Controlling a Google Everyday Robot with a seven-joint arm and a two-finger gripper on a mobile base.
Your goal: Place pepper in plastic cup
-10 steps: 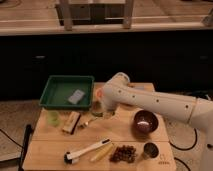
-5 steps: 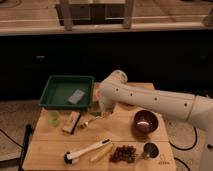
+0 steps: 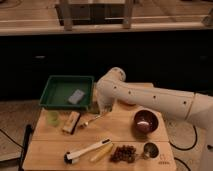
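A slim, slightly curved metal utensil lies on the wooden table (image 3: 115, 132), just in front of the green tray. My gripper (image 3: 101, 107) hangs at the end of the white arm (image 3: 150, 97), right above the utensil's far end and close to the tray's front right corner. Only an orange and cream edge of the orange bowl (image 3: 126, 103) shows behind the arm; the rest is hidden.
A green tray (image 3: 54, 98) holding a grey piece stands at the back left. A translucent light green cup (image 3: 52, 118) and a wooden block (image 3: 71, 122) sit in front of it. A dark bowl (image 3: 145, 121), a metal cup (image 3: 150, 149), brown bits (image 3: 124, 153), a pale yellow stick (image 3: 101, 153) and a white brush (image 3: 85, 151) lie toward the front.
The arm's wrist has shifted slightly to the left over the table's back. The gripper stays near the utensil. Only the green thing in the gripper has moved.
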